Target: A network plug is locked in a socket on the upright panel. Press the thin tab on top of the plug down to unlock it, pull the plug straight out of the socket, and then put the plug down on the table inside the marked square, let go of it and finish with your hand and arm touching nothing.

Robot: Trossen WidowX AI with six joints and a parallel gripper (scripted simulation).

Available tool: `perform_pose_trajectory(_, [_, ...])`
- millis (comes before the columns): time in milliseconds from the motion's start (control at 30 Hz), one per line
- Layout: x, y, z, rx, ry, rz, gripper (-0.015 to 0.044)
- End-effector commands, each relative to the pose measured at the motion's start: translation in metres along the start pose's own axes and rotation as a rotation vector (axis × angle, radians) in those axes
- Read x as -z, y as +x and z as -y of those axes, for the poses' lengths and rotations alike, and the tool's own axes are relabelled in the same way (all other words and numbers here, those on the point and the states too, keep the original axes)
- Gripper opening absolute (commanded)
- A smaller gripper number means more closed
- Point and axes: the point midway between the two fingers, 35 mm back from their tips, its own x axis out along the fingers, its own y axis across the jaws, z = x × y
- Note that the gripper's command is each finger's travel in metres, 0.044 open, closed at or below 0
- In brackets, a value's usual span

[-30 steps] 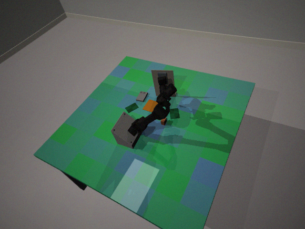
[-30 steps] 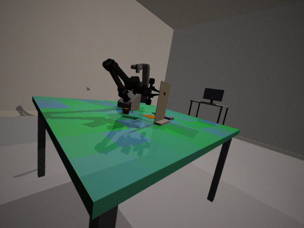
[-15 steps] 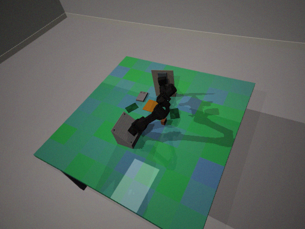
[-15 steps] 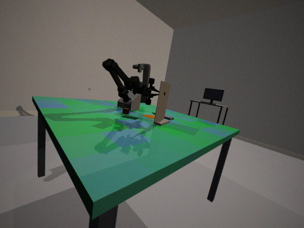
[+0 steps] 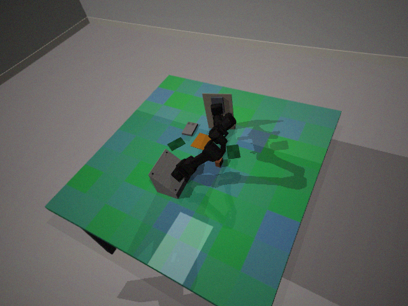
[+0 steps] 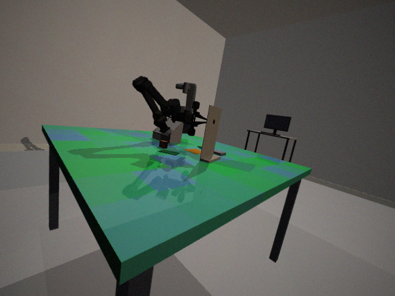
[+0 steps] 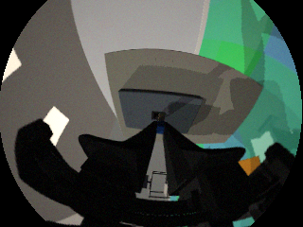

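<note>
Step in hand, by the look of it: unlock and grip. Gripper (image 7: 159, 128) clenched on the plug (image 7: 159, 129), fingertips right at the socket (image 7: 161, 113) on the panel (image 6: 211, 134). Plug apparently at the socket mouth, not on the table (image 5: 263, 197); can't tell whether latched or already partly out. Plug itself barely visible: only a small blue sliver between the fingertips in the wrist view, tab too small to make out. Can't confirm tab is pressed. Next move probably calls for a straight pull back along the socket axis, no twist or sag, grip kept firm. After that, carry to the marked square, likely the orange patch (image 5: 201, 140) just beside the panel base, set down, release, lift the arm away from everything.
</note>
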Motion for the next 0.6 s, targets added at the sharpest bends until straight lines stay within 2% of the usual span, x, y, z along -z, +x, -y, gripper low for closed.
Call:
perform_pose_trajectory(0, [0.0013,-0.0044,0.0002,0.001,0.000,0.001,0.0000])
perform_pose_trajectory(567, [0.0034,-0.0131,0.0003,0.001,0.000,0.000,0.0000])
